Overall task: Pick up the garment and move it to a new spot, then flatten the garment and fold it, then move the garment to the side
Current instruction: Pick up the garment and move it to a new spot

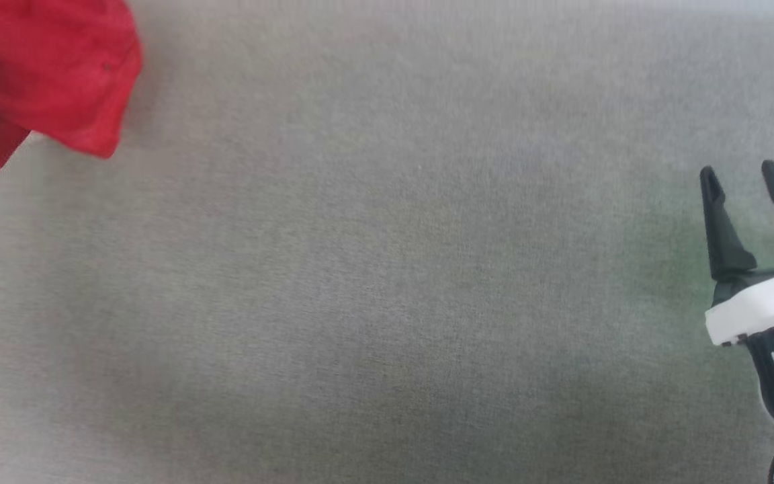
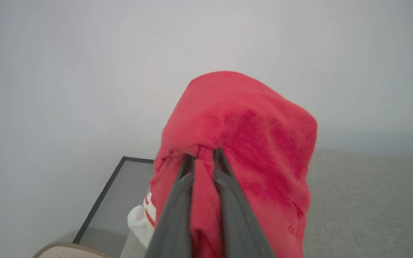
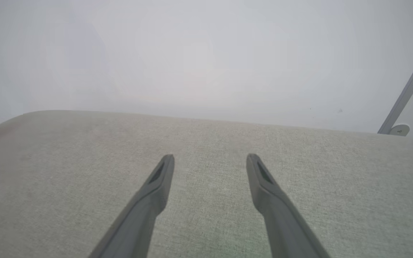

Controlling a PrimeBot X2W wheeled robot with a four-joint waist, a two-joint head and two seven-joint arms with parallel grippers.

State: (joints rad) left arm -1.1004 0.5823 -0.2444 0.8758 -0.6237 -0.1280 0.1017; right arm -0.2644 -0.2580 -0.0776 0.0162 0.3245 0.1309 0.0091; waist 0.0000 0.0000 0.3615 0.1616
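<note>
Hanging bunched, garment (image 1: 51, 74) sits at far upper left of head view, red cloth clamped in left claw (image 2: 203, 156), jaws nearly together. White striped sleeve (image 2: 142, 218) droops beside claw fingers. Right claw (image 1: 739, 171) well apart at right, jaws spread wide, above grey fabric surface (image 1: 387, 269).

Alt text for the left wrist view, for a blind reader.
The left end effector is shut on a fold of the red garment, which bunches beyond its fingers. A white striped sleeve shows lower left.
</note>
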